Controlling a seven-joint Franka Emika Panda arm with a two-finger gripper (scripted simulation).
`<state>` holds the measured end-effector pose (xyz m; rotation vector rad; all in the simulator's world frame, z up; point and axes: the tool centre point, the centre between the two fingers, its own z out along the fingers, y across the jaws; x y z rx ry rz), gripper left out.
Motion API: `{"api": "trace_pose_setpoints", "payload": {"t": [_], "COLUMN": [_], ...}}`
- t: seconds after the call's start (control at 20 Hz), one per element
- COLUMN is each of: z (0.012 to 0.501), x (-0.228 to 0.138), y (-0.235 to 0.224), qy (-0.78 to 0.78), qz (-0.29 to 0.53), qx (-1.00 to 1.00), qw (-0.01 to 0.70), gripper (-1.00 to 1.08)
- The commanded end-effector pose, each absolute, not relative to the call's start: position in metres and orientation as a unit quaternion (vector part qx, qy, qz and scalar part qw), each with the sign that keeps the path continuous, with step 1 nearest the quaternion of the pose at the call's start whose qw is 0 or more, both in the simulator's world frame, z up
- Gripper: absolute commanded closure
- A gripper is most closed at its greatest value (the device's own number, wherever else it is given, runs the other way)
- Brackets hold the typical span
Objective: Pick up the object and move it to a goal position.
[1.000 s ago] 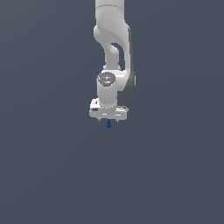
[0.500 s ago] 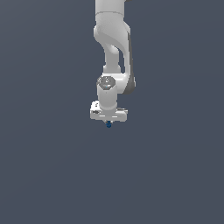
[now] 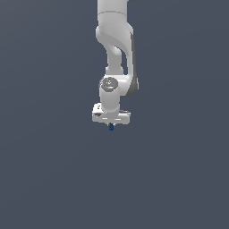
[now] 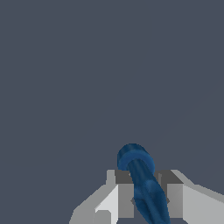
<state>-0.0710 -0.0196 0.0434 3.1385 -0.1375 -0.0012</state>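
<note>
- We have the small dark blue knobbly piece with a narrower stem (image 4: 142, 181) clamped between the two grey fingers (image 4: 124, 194) of the white parallel gripper (image 3: 111, 124); jaws closed on it, one pad on each side of the stem.
- Location: the piece sits at the gripper tip, still resting on the ground under the white arm (image 3: 115, 53), not yet lifted.
- Handling, our judgement: it looks rigid and very light (it is far smaller than the gripper), so weight is no worry. The rounded glossy surface looks slippery, so it may twist or slide in the pads.
- Where to hold: the narrower stem, as now, with the wider knob end left proud of the pads. A pinch on the knob itself would likely squirt it out.
- Risk, our judgement: fast wrist turns could rotate the piece in the grip; slow moves are safer.
- The exterior view shows the whole arm pose and the piece only as a blue speck below the jaws; shape and grip contact are unreadable there.
- The wrist view shows the contact, the tilted lie of the piece across the fingers and the rounded end pointing away from the camera; it shows no arm.
- No goal marker is visible in either view.
</note>
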Motion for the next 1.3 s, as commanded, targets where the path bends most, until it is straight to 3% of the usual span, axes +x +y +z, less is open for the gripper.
{"api": "trace_pose_setpoints", "payload": {"t": [0.0, 0.5, 1.25], "z": [0.047, 0.093, 0.229], "x": [-0.07, -0.055, -0.008], "y": [-0.018, 0.0, 0.054], "qy": [-0.044, -0.044, -0.044], "qz": [0.0, 0.0, 0.0], "qx": [0.999, 0.999, 0.999], "qw": [0.0, 0.0, 0.001], "gripper": [1.08, 1.08, 1.08]}}
